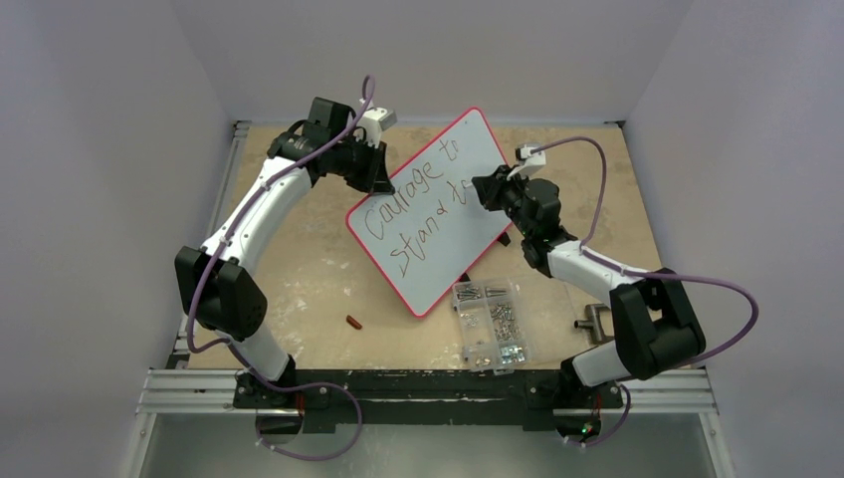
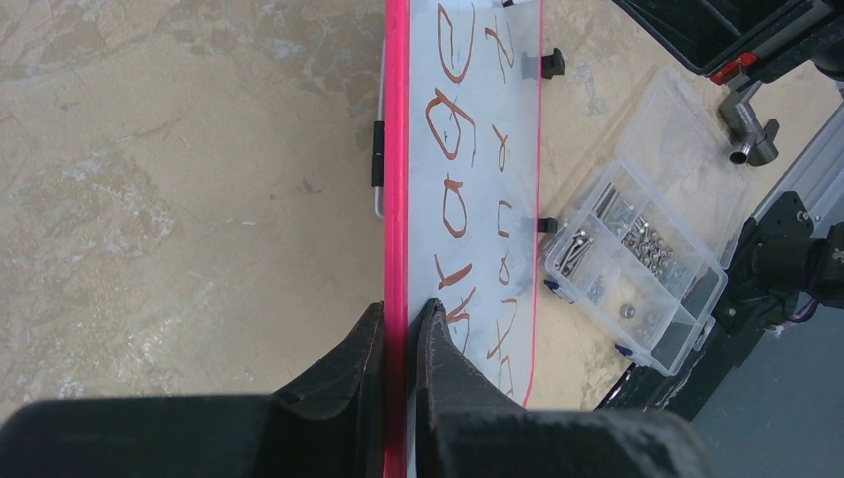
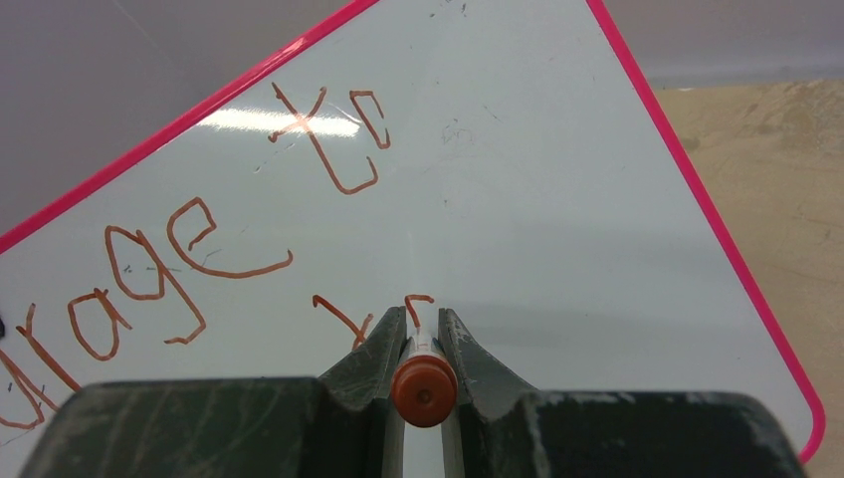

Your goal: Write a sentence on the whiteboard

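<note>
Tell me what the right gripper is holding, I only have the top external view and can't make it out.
Observer: The right gripper is shut on a marker with a red-brown end, aimed at the whiteboard.
Operator: And the ink colour?
Observer: The sentence is red-brown up close, not black.
Operator: How is the far edge held?
Observer: The left gripper pinches the pink rim, one finger on each face.

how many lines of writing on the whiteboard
2: upper line "Courage to" across the whiteboard; lower line "stand t", ending at the right gripper, which may hide strokes.
</note>
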Controlling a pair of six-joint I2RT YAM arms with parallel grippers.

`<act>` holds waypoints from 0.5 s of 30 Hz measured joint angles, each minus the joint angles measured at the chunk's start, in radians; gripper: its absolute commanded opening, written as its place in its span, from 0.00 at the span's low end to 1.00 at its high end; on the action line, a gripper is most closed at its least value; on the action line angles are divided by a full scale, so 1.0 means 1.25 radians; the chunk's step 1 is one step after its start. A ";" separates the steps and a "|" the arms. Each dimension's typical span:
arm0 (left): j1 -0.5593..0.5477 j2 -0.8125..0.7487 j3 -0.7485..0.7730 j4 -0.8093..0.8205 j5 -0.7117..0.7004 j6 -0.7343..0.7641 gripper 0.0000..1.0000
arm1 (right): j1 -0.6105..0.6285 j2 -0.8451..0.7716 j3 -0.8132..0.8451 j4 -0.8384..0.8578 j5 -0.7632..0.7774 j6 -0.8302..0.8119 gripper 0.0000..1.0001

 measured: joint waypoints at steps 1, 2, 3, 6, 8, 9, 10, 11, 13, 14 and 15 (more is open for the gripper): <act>0.000 0.000 0.000 0.000 0.000 0.000 0.00 | 0.000 0.000 0.000 -0.001 0.001 0.000 0.00; 0.000 0.000 0.000 0.000 0.000 0.000 0.00 | 0.000 0.000 0.000 -0.001 0.002 0.000 0.00; 0.000 0.000 0.000 0.000 0.000 0.000 0.00 | 0.000 0.000 0.000 -0.002 0.004 0.000 0.00; 0.000 -0.001 0.000 0.000 0.000 0.000 0.00 | 0.000 0.000 0.002 -0.006 0.006 0.000 0.00; 0.000 -0.002 0.000 0.000 0.000 0.000 0.00 | 0.000 0.000 0.004 -0.009 0.006 0.000 0.00; 0.000 -0.002 0.000 -0.001 -0.001 0.000 0.00 | 0.000 0.001 0.007 -0.012 0.006 0.000 0.00; 0.000 -0.002 0.000 -0.001 -0.001 0.000 0.00 | 0.000 0.001 0.009 -0.016 0.006 0.000 0.00; 0.000 -0.002 0.000 -0.001 -0.001 0.000 0.00 | 0.000 0.002 0.013 -0.020 0.006 -0.001 0.00; 0.000 -0.002 0.000 -0.001 -0.001 0.000 0.00 | 0.000 0.003 0.020 -0.027 0.008 -0.001 0.00; 0.000 -0.002 0.000 -0.001 -0.001 0.000 0.00 | 0.000 0.005 0.024 -0.029 0.010 -0.001 0.00; 0.000 -0.002 -0.001 -0.001 -0.001 0.000 0.00 | 0.000 0.008 0.028 -0.030 0.013 -0.001 0.00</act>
